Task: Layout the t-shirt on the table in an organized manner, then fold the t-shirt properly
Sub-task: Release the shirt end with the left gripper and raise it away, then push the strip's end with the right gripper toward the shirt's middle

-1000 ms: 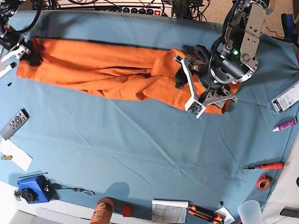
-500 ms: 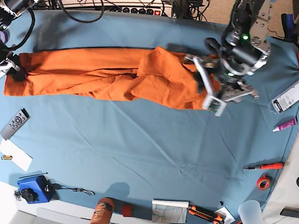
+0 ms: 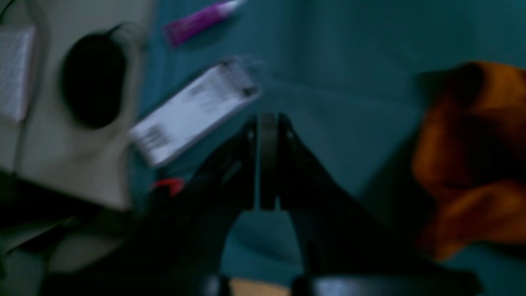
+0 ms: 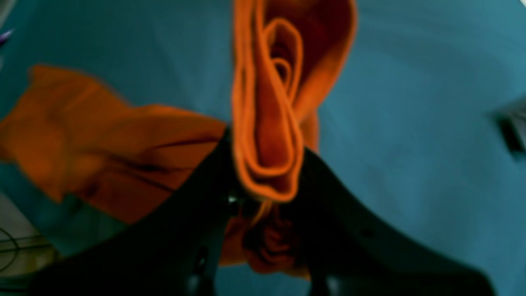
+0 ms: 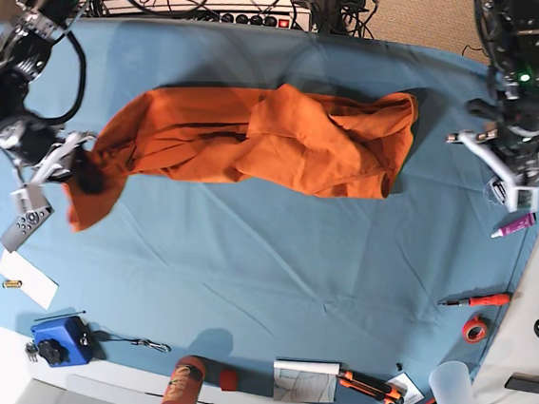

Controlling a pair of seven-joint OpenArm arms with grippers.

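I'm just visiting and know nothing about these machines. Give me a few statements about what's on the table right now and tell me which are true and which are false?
1. The right gripper is clamped on a bunched edge of the t-shirt. True.
2. The left gripper holds the shirt too. False: its jaws are shut on nothing, away from the cloth.
3. The shirt is neatly folded into a square. False: it lies rumpled and stretched across the table.
4. A purple tube lies near the left arm. True.
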